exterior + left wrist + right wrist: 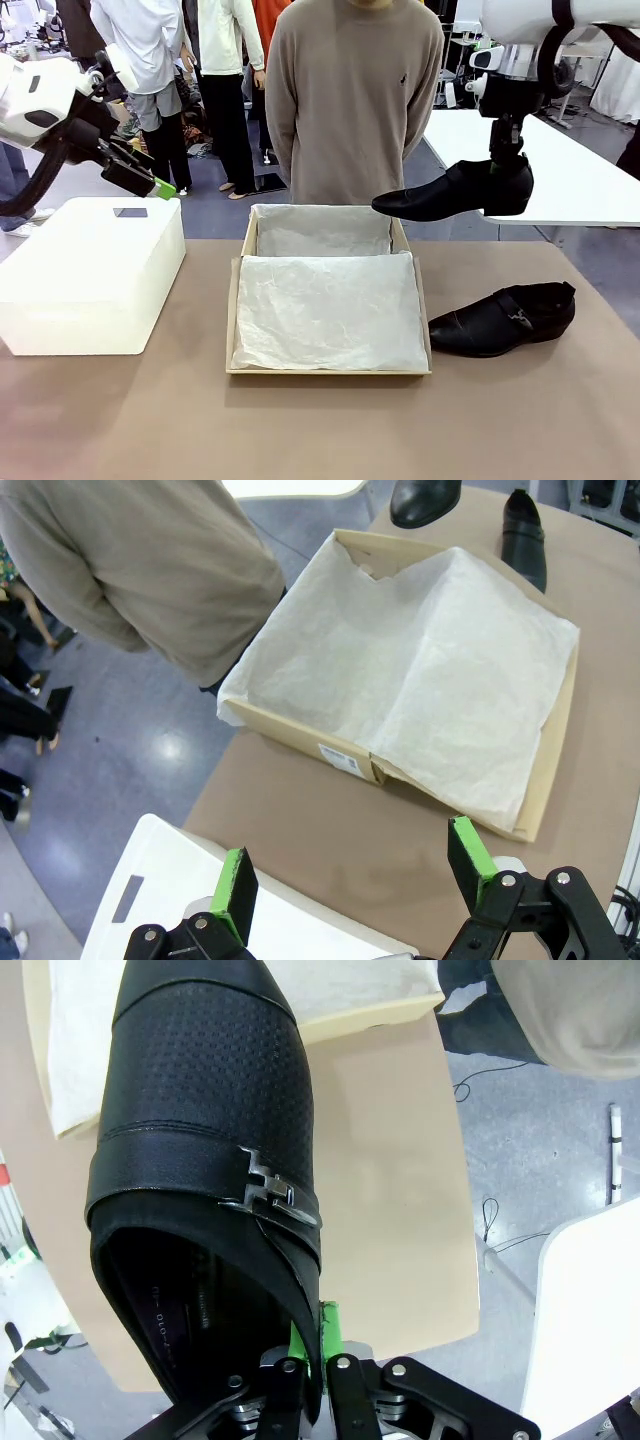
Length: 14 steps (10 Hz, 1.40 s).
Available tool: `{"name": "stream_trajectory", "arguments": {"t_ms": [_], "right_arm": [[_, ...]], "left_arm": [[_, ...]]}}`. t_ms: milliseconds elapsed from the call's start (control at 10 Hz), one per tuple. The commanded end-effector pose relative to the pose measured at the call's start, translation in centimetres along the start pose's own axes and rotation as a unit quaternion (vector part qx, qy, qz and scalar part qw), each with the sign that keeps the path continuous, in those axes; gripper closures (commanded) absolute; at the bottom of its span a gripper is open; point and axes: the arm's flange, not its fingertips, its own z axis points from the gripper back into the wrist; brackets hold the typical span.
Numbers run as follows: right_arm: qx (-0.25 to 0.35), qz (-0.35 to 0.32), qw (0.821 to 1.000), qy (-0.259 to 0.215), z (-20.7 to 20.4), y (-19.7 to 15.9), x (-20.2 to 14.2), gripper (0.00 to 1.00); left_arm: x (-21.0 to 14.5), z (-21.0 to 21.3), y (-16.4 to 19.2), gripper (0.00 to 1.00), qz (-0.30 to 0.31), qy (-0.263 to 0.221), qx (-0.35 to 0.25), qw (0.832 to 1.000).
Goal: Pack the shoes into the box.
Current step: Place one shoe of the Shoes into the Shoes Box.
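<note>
One black shoe (455, 193) hangs in the air past the box's far right corner, toe pointing left; my right gripper (503, 166) is shut on its heel rim. In the right wrist view that shoe (205, 1160) shows its buckle strap, and the green pads (328, 1328) pinch its collar. The other black shoe (503, 318) lies on the table right of the box (329, 368). The tan box is lined with white tissue paper (328, 308). My left gripper (150, 180) hovers open at the far left above the white box; the left wrist view shows its fingers (235, 890) spread wide over the white box (150, 905).
A white rectangular box (88, 275) stands at the left of the brown table (320, 430). A person in a beige sweater (352, 100) stands at the far edge behind the box. A white table (560, 170) sits behind on the right.
</note>
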Motion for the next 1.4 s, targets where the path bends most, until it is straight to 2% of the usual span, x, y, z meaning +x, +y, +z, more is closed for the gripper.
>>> {"name": "stream_trajectory", "arguments": {"t_ms": [0, 200, 300, 900, 1300], "right_arm": [[-0.003, 0.002, 1.000, -0.002, 0.4, 0.1, -0.1, 1.00], [0.000, 0.000, 1.000, 0.000, 0.0, 0.0, -0.1, 1.00], [0.005, -0.025, 1.000, -0.001, 0.1, -0.3, 0.9, 1.00], [-0.004, -0.048, 0.999, 0.010, 0.8, -2.1, 10.7, 1.00], [-0.002, -0.055, 0.998, -0.013, -0.9, -2.5, 15.7, 1.00]], "left_arm": [[0.0, 0.0, 0.1, 0.00, 0.001, -0.006, -0.001, 1.000], [0.0, 0.0, 0.1, 0.00, 0.001, -0.006, -0.001, 1.000], [0.0, 0.0, 0.1, 0.00, 0.001, -0.006, -0.001, 1.000], [0.0, 0.0, 0.1, 0.00, 0.001, -0.006, -0.001, 1.000], [0.0, 0.0, 0.1, 0.00, 0.001, -0.006, -0.001, 1.000]]}}
